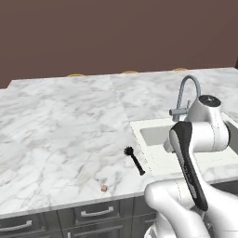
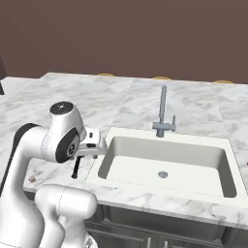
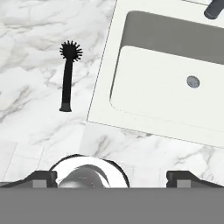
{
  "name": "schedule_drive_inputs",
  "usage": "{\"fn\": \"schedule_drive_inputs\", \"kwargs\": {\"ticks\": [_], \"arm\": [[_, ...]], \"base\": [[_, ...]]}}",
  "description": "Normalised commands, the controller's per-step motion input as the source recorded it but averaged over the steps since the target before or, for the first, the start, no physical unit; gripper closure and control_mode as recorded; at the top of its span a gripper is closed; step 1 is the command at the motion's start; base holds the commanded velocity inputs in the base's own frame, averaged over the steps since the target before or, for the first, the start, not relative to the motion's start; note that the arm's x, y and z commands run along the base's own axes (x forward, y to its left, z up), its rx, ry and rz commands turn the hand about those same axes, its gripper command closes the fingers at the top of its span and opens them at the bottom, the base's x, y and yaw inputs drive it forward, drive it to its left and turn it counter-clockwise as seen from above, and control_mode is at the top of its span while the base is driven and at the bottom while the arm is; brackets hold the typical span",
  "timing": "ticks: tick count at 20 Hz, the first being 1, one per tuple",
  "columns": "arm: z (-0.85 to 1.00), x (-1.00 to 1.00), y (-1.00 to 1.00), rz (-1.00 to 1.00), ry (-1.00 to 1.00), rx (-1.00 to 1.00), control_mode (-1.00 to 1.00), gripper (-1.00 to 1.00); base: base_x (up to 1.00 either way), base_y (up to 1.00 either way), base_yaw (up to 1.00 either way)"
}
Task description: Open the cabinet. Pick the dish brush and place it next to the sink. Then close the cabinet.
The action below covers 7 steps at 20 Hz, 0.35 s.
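The black dish brush point(image 1: 135, 160) lies flat on the white marble counter, just left of the sink point(image 1: 155, 135), with its bristly head pointing away from the counter's front edge. The hand view looks straight down on the brush point(image 3: 67, 83) and the white basin point(image 3: 175, 87). My gripper point(image 3: 112, 178) hangs above the counter's front strip, open, its fingertips point(image 3: 41, 177) wide apart with nothing between them. It is clear of the brush. From the right base view, the hand partly covers the brush point(image 2: 76, 169). The cabinet is in view.
A silver gooseneck faucet point(image 1: 186, 93) stands behind the basin. A small brownish object point(image 1: 104, 188) rests near the counter's front edge, left of the brush. Dark drawers point(image 1: 97, 213) with silver handles run below the counter. A brown wall rises behind it.
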Motion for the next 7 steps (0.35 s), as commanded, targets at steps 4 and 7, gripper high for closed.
{"fn": "schedule_drive_inputs", "kwargs": {"ticks": [4,7], "arm": [[0.25,-0.26,-0.18,0.0,-0.08,0.0,-1.0,-1.0],[0.14,-0.12,-0.07,0.0,-0.08,0.0,-1.0,-1.0]], "base": [[0.0,0.0,0.0],[0.0,0.0,0.0]]}}
